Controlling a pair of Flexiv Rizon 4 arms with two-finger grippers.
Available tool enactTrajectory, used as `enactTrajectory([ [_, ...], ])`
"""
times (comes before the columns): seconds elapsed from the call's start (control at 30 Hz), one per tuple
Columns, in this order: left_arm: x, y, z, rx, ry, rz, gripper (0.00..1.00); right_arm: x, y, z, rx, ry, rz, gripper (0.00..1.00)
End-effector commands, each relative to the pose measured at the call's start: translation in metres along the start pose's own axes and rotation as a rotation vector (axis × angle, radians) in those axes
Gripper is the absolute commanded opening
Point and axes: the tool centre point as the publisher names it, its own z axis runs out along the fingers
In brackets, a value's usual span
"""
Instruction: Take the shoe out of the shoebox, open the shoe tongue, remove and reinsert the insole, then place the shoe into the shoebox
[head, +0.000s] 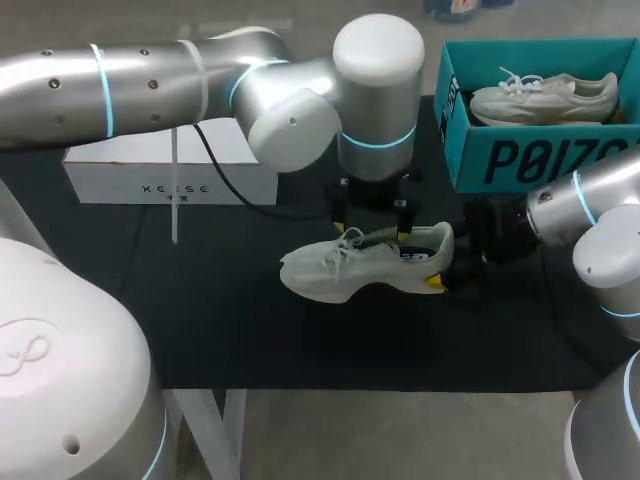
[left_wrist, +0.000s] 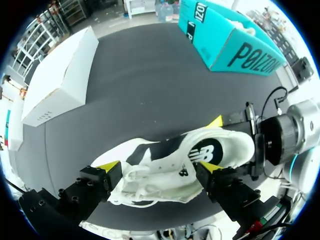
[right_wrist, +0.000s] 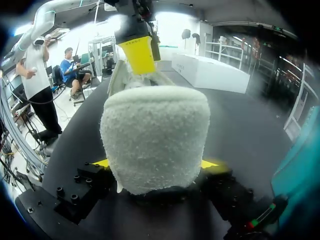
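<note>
A white sneaker (head: 350, 265) sits upright over the black mat, toe to the left. My right gripper (head: 441, 268) comes in from the right and is shut on its fuzzy heel (right_wrist: 155, 135), a yellow tip pressed against each side. My left gripper (left_wrist: 159, 167) hangs above the sneaker's middle (left_wrist: 170, 165), open, with a yellow fingertip (left_wrist: 107, 166) on either side of the laces and tongue. One of the left gripper's fingers (right_wrist: 137, 52) shows ahead of the heel in the right wrist view. The teal shoebox (head: 530, 155) stands at the back right, open.
A second pale sneaker (head: 545, 98) lies inside the teal shoebox (left_wrist: 235, 42). A white closed box (head: 170, 170) sits at the back left of the mat, with a black cable (head: 240, 195) running past it. The mat's front edge (head: 350, 385) is close below the sneaker.
</note>
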Motion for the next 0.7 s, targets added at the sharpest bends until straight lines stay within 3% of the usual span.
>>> enactTrajectory([
  [0.03, 0.009, 0.000, 0.000, 0.008, -0.003, 0.020, 1.00, -0.003, -0.002, 0.005, 0.005, -0.001, 0.001, 0.00],
  [0.2, 0.020, -0.007, 0.016, -0.006, -0.040, 0.038, 1.00, -0.003, -0.002, 0.005, 0.005, -0.001, 0.001, 0.00],
  [0.7, 0.020, -0.008, 0.040, -0.049, -0.069, 0.043, 1.00, -0.003, -0.002, 0.005, 0.005, -0.001, 0.001, 0.00],
])
